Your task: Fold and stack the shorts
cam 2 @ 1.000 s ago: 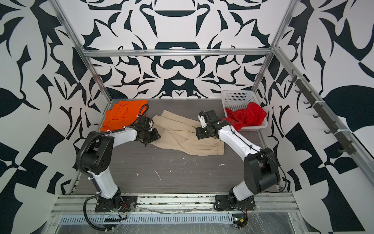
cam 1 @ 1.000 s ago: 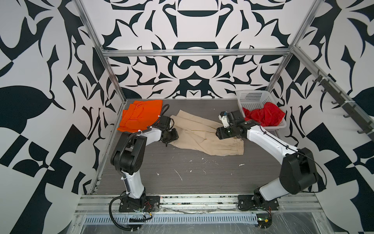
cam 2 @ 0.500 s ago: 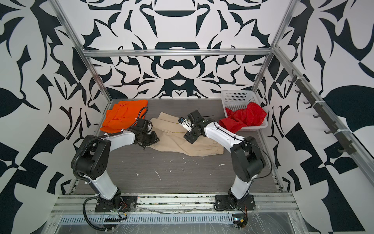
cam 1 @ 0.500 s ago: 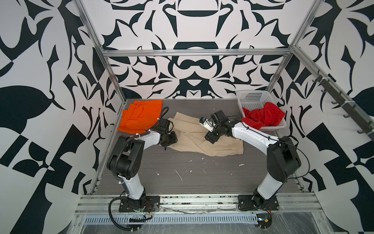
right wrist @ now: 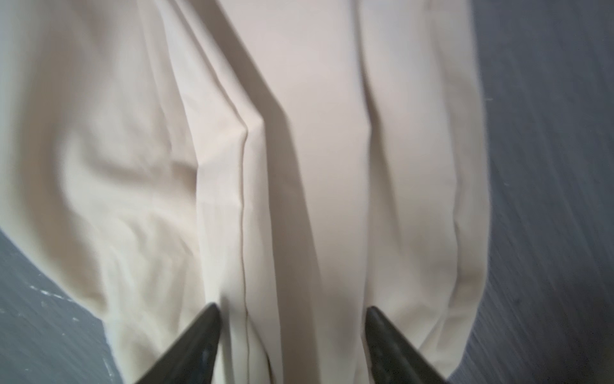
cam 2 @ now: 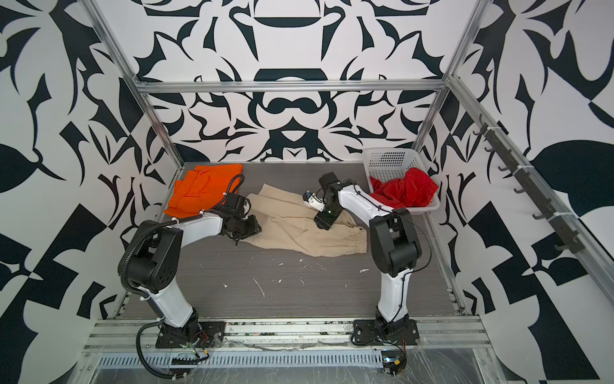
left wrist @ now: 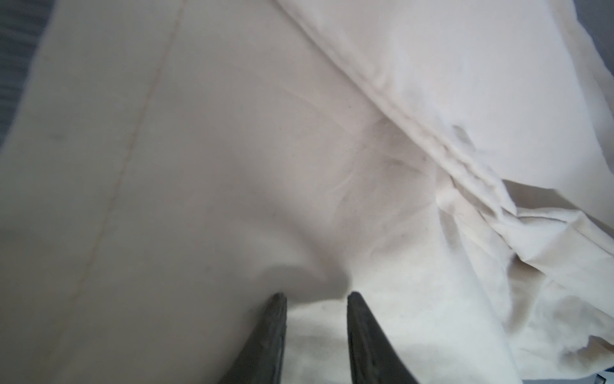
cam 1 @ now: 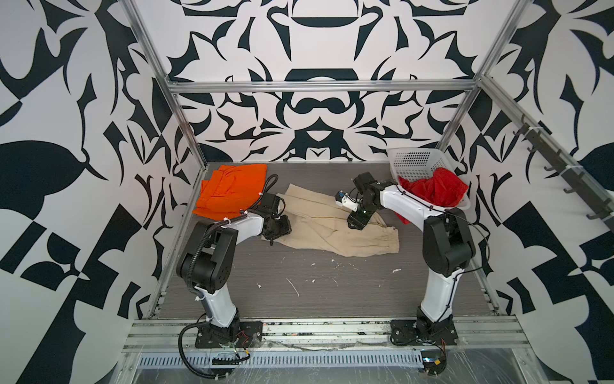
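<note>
Main hazard: the beige shorts lie spread out mid-table and unfolded, gathered waistband at the near right. If my two arms pull unevenly, I judge the cloth will skew or bunch rather than fold true. Second hazard: the folded orange shorts sit just behind the left arm at the far left, so a careless swing could drag them out of shape. The red shorts are heaped in the basket, spilling over its rim close to the right arm. The left gripper is only part open, with a ridge of beige cloth gathered at its tips; that pinch looks shallow and may slip. The right gripper stands wide apart astride a seam fold and holds nothing. For room, the table is bare in front, while the frame rails hem in both sides.
</note>
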You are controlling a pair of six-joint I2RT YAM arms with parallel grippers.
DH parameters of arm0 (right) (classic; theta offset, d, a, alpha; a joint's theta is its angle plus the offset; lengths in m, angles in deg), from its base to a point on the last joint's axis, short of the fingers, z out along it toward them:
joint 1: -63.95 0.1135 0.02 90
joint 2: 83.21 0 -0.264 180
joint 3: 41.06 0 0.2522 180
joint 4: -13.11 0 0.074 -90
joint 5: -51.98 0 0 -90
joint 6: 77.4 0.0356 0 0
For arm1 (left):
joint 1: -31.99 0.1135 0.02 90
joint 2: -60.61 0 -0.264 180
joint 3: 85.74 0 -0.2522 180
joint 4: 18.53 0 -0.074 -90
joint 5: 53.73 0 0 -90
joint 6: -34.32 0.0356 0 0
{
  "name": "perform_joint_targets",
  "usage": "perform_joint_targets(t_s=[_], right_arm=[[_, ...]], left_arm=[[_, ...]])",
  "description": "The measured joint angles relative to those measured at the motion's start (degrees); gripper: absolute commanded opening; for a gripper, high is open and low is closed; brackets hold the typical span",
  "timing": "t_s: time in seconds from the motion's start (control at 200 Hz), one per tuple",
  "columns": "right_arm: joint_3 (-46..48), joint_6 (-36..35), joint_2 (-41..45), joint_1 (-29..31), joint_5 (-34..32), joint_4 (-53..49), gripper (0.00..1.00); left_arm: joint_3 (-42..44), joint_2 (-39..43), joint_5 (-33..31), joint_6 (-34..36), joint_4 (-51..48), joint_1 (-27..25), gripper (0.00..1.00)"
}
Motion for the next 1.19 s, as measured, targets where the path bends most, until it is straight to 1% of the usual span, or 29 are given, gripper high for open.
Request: perform_joint_targets(t_s=[0.045,0.07,0.185,0.3,0.4,0.49,0.535,0.59,0.7,0.73,0.76,0.82,0.88,0.95,1.005,1.11,1.195], right_arm=[[-0.42,-0.33,-0.85,0.00,0.00,-0.39,0.28],[-0.63,-0.04,-1.22,0.00,0.00,-0.63,0.24],[-1.29,-0.20,-1.51,-0.52,0.35,-1.05,0.11],[-2.43,1.64,-1.27,-2.99,3.50,-0.37,0.05],[-4.09,4.50,-1.46,-7.08,6.43,0.81,0.02],[-8.13,7.58,-3.76,-10.58,7.85,0.79,0.01],[-10.80,9.22,-5.81,-12.02,8.02,0.85,0.03],[-14.29,11.78,-9.16,-13.49,7.96,0.94,0.11],[-18.78,15.96,-15.10,-14.93,7.06,0.96,0.31],[-19.52,16.94,-16.46,-15.06,6.69,0.98,0.38],[-19.87,18.23,-17.33,-15.08,6.45,1.05,0.43],[-19.91,19.91,-18.10,-14.97,5.86,0.98,0.49],[-19.87,20.96,-17.62,-14.82,5.27,0.94,0.52],[-18.51,22.36,-14.78,-14.80,4.83,2.12,0.53],[-16.00,23.34,-10.58,-14.80,4.68,3.37,0.53],[-8.59,25.79,1.44,-14.71,4.79,6.69,0.53],[-0.55,28.74,13.29,-14.69,5.35,10.56,0.53]], left_arm=[[0.00,0.00,0.00,0.07,0.00,-0.02,0.35],[0.00,0.00,0.00,0.09,-0.02,-0.02,0.35],[-0.02,0.00,0.00,0.11,-0.04,-0.02,0.35],[-0.11,-0.13,0.00,0.22,-0.17,0.00,0.35],[-0.37,-0.31,0.00,0.35,-0.39,0.00,0.35],[-0.48,-0.39,0.00,0.50,-0.50,0.00,0.35],[-0.55,-0.44,0.00,0.52,-0.59,0.00,0.35],[-0.61,-0.48,0.00,0.57,-0.66,0.00,0.35],[-0.76,-0.55,0.00,0.66,-0.87,0.00,0.35],[-0.90,-0.57,0.00,0.72,-1.05,0.00,0.35],[-1.01,-0.63,0.00,0.76,-1.22,-0.02,0.35],[-1.16,-0.66,0.00,0.87,-1.49,0.00,0.36],[-1.44,-0.66,-0.02,1.01,-1.81,-0.07,0.39],[-2.16,-0.66,-0.35,1.01,-2.91,-0.09,0.41],[-2.80,-0.63,-0.72,0.92,-4.13,-0.04,0.42],[-4.66,-0.20,-0.90,0.72,-6.62,-0.17,0.43],[-7.02,1.20,-0.87,0.46,-7.89,-0.61,0.44]])
